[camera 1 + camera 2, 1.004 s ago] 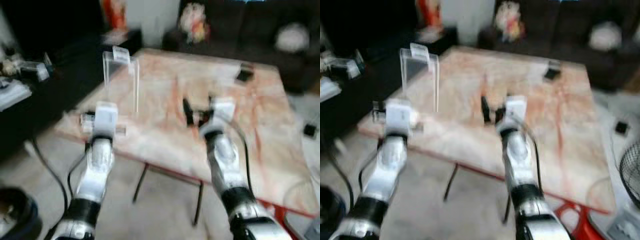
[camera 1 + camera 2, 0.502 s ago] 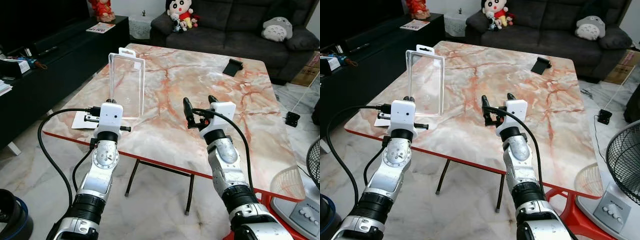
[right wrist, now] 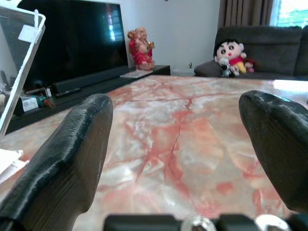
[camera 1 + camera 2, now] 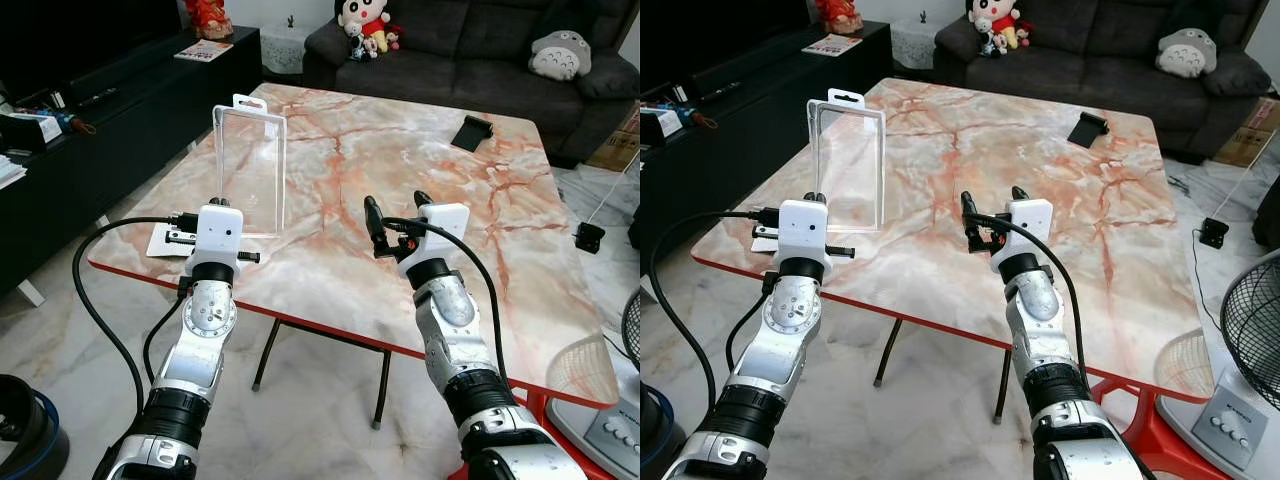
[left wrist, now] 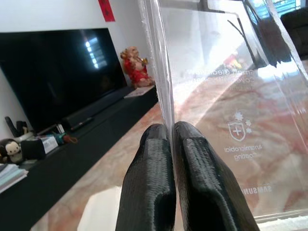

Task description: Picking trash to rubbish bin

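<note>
The left gripper is pinching the light, stiff, slippery clear plastic package by its left edge; the right gripper is gaping empty.

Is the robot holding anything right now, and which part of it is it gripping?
The left gripper pinches the clear plastic package by its left edge, holding it upright. The right gripper is open and holds nothing.

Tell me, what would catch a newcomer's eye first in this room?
Probably the clear plastic package standing upright over the near left corner of the pink-veined marble table, pinched at its left edge by the left gripper, jaws shut on it. Beside it, the right gripper hovers over the table's middle with jaws wide open. At the table's far side lies a small black object.
</note>
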